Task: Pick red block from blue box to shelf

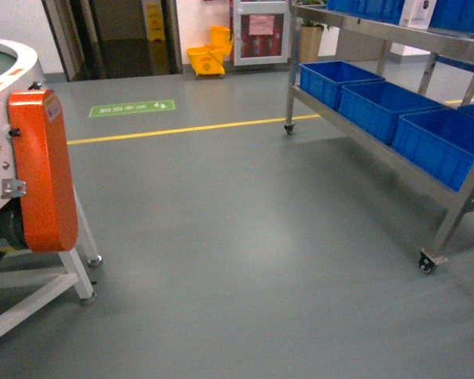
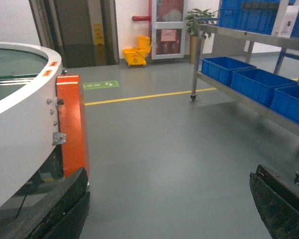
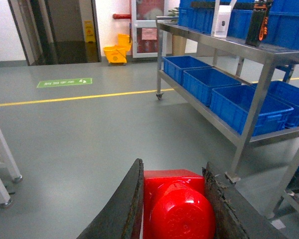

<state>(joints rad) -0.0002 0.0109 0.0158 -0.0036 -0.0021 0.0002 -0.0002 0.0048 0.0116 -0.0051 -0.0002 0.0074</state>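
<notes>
While the small glossy red block [image 3: 177, 206] is pinched by the right gripper [image 3: 174, 209], the left gripper [image 2: 169, 204] is held spread and empty; placement on the stainless-steel shelf [image 3: 239, 47] remains outstanding.

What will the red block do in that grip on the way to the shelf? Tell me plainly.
The red block looks like glossy hard plastic, so it is probably stiff and won't deform between the right gripper fingers. Its shine suggests it could be slippery. It looks small, so likely light; its flat sides should keep it from rolling on the shelf.
</notes>
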